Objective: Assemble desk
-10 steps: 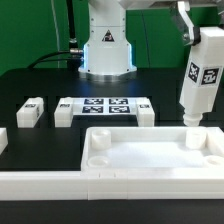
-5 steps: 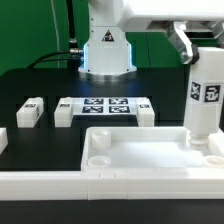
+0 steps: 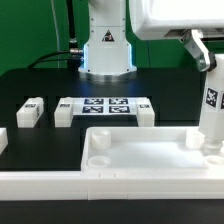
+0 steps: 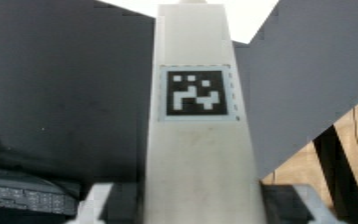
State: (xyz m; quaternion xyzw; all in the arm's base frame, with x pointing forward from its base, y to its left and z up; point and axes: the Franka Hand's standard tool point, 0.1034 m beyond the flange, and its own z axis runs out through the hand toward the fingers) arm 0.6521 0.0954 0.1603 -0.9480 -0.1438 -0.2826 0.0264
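**Clerk:** First entry, the task's thing. Where was it?

**Keeper:** Tabletop (image 3: 150, 150), one, lying rim-up on the black table (image 3: 40, 85), just behind the long white rail (image 3: 40, 182). That position likely kept its sockets facing up to take the legs.

**Clerk:** Legs?

**Keeper:** Four in all. The upright leg (image 3: 212, 105), one, was pinched between the jaws of the gripper (image 3: 206, 60). The wrist view showed the upright leg (image 4: 197, 100) running straight out between the two fingers, tag facing the camera. Its lower end stood near the two corner sockets (image 3: 212, 150) at the far end on the exterior view's right. It was probably held vertical so it could go straight down into a socket. I could not tell whether it was fully seated.

**Clerk:** And the others?

**Keeper:** Loose legs (image 3: 31, 112), three, flat on the table. One lay apart toward the exterior view's left. One lay at each end of the marker board (image 3: 103, 106).

**Clerk:** Sockets counted?

**Keeper:** Two were plain at the tabletop's end on the exterior view's left. A third was mostly visible beside the held leg, and the fourth was visible beside it.

**Clerk:** Fixtures?

**Keeper:** Marker board, one, with four tags. Rail, one. Robot base (image 3: 107, 45), one, behind the board.
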